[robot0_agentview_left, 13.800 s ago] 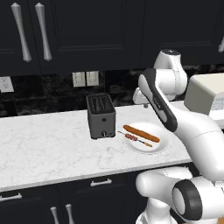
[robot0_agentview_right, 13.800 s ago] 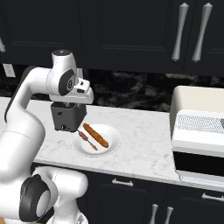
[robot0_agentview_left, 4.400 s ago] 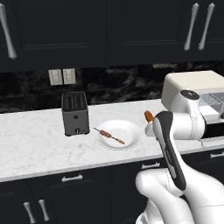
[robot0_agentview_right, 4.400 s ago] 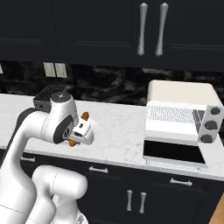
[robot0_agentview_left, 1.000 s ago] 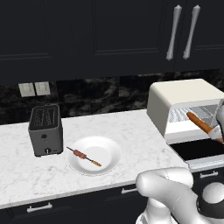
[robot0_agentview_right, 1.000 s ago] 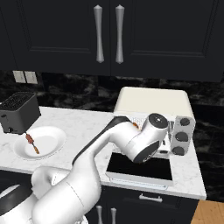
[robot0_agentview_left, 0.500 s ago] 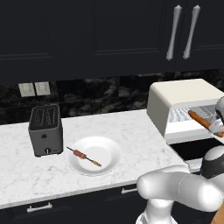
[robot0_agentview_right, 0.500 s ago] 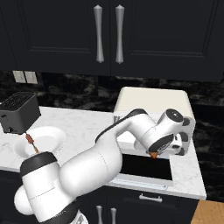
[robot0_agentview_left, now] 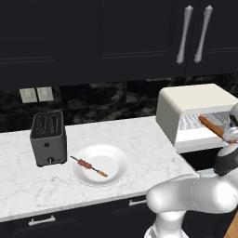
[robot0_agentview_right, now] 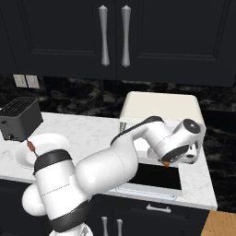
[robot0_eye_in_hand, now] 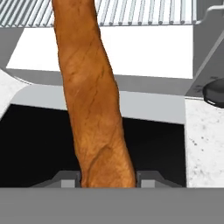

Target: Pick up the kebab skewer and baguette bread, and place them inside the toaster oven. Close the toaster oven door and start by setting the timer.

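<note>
The end effector [robot0_eye_in_hand: 107, 180] is gripping the baguette bread [robot0_eye_in_hand: 91, 96] over the toaster oven [robot0_agentview_left: 195, 107] rack, while the kebab skewer [robot0_agentview_left: 88, 165] is lying on the plate [robot0_agentview_left: 116, 160].

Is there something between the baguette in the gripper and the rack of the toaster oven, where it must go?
Nothing visible blocks it. The toaster oven door is folded down and open. The baguette bread, held in the gripper, already has its far end over the wire rack of the toaster oven.
</note>
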Controlling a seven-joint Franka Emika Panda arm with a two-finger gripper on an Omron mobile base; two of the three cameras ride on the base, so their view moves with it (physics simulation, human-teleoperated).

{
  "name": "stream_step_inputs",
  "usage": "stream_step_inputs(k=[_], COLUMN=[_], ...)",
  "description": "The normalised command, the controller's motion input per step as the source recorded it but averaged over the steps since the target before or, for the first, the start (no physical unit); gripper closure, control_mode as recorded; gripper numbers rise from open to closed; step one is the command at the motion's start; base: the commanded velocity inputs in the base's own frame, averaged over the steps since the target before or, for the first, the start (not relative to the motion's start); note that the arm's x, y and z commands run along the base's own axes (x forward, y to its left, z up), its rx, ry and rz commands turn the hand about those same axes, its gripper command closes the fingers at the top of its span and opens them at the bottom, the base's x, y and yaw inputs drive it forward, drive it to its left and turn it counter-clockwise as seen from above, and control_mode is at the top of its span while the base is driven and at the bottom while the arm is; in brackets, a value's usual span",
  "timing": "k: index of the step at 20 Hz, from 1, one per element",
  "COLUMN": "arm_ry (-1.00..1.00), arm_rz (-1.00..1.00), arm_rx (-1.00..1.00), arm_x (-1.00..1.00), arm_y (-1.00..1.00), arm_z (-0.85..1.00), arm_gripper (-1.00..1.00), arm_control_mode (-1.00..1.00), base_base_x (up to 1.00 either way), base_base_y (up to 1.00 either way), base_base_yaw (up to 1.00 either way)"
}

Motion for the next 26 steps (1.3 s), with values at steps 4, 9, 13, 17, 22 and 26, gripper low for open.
stream_step_inputs(k=[4, 9, 13, 17, 22, 26], arm_ry=[-0.12, -0.16, -0.13, -0.08, -0.02, 0.0], arm_rz=[0.0, 0.0, 0.0, -0.02, -0.05, -0.08], arm_rx=[0.0, 0.0, 0.0, 0.0, 0.0, 0.0], arm_x=[0.09, 0.24, 0.23, 0.22, 0.34, 0.38], arm_y=[0.06, 0.22, 0.32, 0.28, 0.04, 0.0], arm_z=[0.07, 0.0, 0.0, 0.03, 0.24, 0.32], arm_gripper=[1.0, 1.0, 1.0, 1.0, 1.0, 1.0], arm_control_mode=[-1.0, -1.0, -1.0, -1.0, -1.0, -1.0], base_base_x=[0.0, 0.0, 0.0, 0.0, 0.0, 0.0], base_base_y=[0.0, 0.0, 0.0, 0.0, 0.0, 0.0], base_base_yaw=[0.0, 0.0, 0.0, 0.0, 0.0, 0.0])
